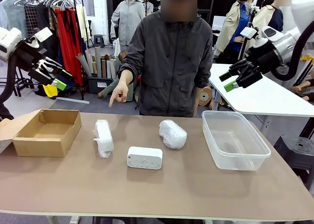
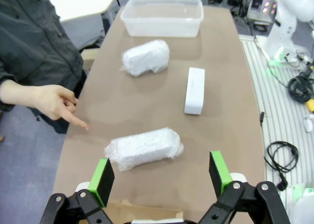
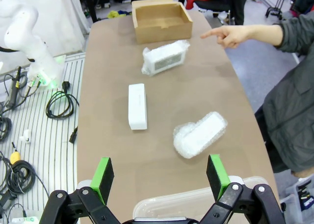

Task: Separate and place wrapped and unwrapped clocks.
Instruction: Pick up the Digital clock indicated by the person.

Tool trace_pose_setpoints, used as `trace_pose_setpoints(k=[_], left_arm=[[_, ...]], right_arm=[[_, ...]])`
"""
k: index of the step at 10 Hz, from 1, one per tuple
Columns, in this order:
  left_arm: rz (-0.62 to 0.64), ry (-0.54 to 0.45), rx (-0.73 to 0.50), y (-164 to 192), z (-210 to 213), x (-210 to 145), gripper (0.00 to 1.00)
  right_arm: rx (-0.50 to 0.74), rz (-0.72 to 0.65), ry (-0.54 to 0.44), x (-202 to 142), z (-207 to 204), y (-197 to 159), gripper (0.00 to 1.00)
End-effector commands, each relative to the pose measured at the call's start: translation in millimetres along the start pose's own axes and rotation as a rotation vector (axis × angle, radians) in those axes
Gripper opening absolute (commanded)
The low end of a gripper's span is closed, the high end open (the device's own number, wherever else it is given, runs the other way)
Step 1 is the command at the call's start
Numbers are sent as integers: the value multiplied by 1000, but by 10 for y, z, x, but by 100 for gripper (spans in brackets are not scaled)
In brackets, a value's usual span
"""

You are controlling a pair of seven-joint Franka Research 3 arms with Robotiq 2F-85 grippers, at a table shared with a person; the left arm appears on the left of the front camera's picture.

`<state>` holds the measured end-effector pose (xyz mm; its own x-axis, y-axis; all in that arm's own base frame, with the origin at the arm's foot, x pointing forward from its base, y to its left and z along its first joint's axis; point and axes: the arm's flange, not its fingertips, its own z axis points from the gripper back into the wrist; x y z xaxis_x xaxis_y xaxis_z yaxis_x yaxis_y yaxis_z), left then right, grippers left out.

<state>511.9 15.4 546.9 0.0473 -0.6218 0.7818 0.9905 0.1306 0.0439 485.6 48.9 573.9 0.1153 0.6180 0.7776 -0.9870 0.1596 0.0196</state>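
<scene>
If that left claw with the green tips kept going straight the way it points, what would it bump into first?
Most likely the wrapped clock by the person's pointing hand: it lies dead ahead of the open left gripper, though depth is unclear.

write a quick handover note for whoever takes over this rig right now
Left gripper: open, empty, raised on the cardboard box side.
Right gripper: open, empty, raised on the plastic tub side.
Left wrapped clock, right wrapped clock and bare clock lie on the table between box and tub.
Person's hand points down toward the left wrapped clock.
Done: nothing sorted. Left: all three clocks.
</scene>
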Motion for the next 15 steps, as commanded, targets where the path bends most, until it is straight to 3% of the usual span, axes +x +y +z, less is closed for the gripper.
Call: trace_pose_setpoints(k=[1,7,14,15], left_arm=[[59,121,11,-2,-93,142,100],[89,321,-3,-205,-563,438,100],[74,306,-24,-170,-641,465,100],[169,395,68,-162,-674,504,100]], right_arm=[[3,2,-8,4,-7,6,100],[3,2,-8,4,-7,6,100],[3,2,-8,4,-7,6,100],[3,2,-8,4,-7,6,100]])
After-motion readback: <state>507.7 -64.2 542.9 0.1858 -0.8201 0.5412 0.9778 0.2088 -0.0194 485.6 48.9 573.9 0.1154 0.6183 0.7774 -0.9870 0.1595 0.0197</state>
